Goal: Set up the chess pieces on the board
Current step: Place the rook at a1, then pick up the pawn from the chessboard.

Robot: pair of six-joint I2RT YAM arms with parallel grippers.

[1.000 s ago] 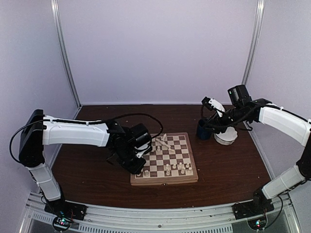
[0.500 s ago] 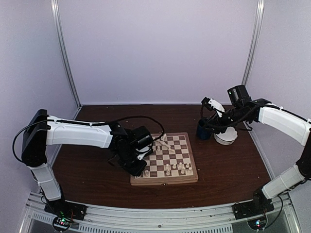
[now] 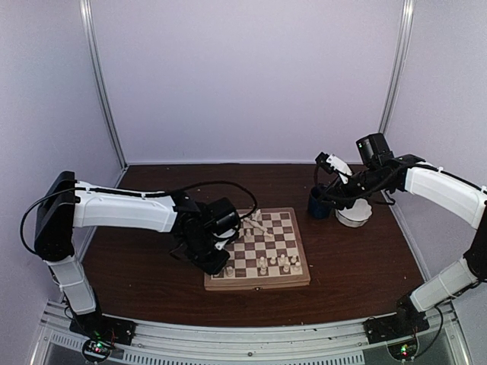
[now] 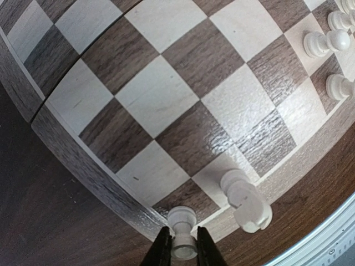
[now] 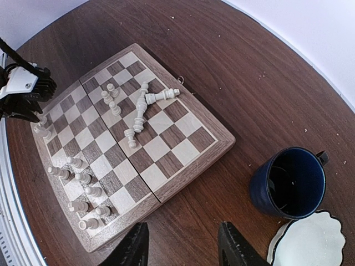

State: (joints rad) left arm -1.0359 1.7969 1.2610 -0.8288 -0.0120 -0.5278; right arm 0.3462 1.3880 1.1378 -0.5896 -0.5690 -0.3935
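- Top external view: over the last second my left arm (image 3: 122,211) has crept slightly nearer and lower, so its wrist now sits at the near-left corner of the board (image 3: 259,283). I judge this a placing move close to release. My right arm (image 3: 441,186) has not moved. It hangs above the blue mug (image 3: 318,204) and the white bowl (image 3: 354,216), which stand close together on the worktop (image 3: 358,258) right of the board
- Left wrist view: the left fingers (image 4: 162,250) are closed on a pawn (image 4: 182,235) at the board's corner. I cannot tell whether its base has met the square. A second piece (image 4: 247,202) stands just beside it, and others (image 4: 327,41) show at the right edge
- Right wrist view: the right fingers (image 5: 133,246) are spread apart and hold nothing. The mug shows only a dark interior with nothing visible inside, and the visible part of the bowl looks bare. Several chess pieces (image 5: 141,113) lie toppled on the far half of the board, while others stand near the front edge, so I judge most of the set-up still to do
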